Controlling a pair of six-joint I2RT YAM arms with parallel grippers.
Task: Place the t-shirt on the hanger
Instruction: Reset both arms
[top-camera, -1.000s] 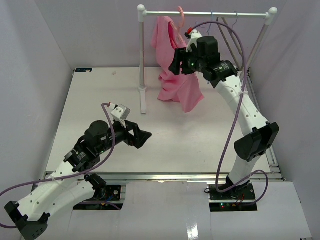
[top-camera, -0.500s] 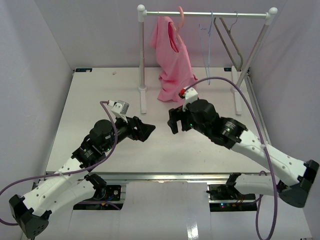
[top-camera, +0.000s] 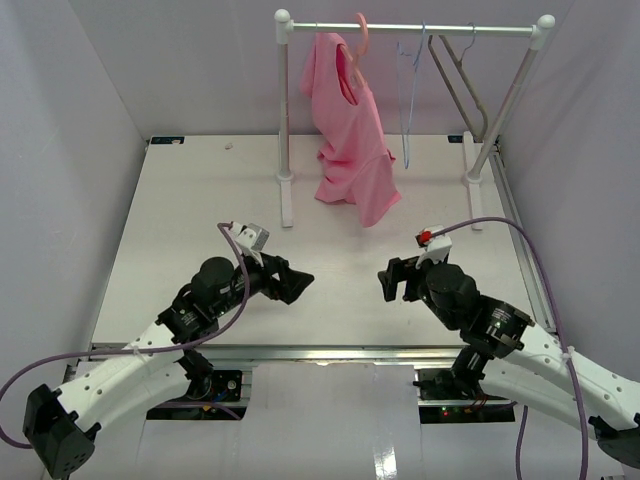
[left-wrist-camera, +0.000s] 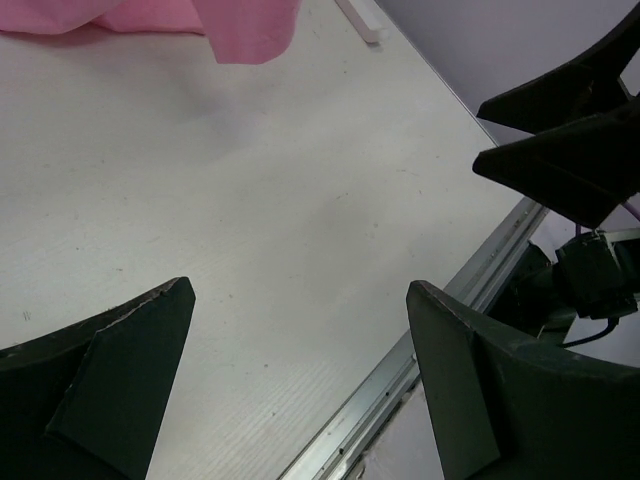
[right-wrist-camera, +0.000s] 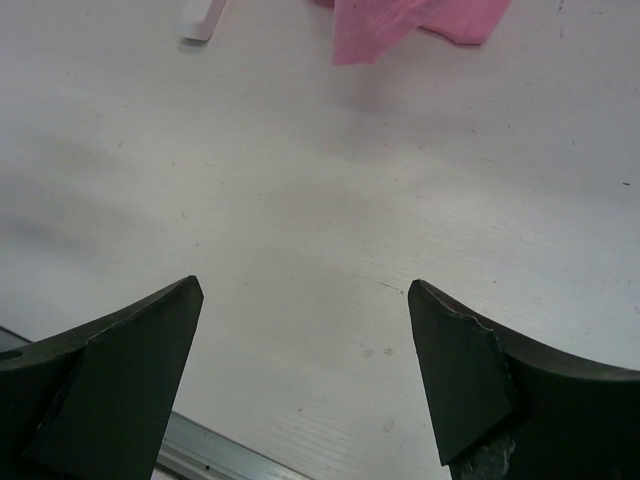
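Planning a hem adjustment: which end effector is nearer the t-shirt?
Right. The right end effector is in front of the t-shirt hem; the left end effector is farther, off to its left.

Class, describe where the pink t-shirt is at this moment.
In the top view, the t-shirt hangs from the pink hanger near the left end of the rail, left of the blue wire hanger.

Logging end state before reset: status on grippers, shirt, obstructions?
Left gripper open, empty. Right gripper open, empty. T-shirt hanging on pink hanger on the rail. Nothing seen in the way.
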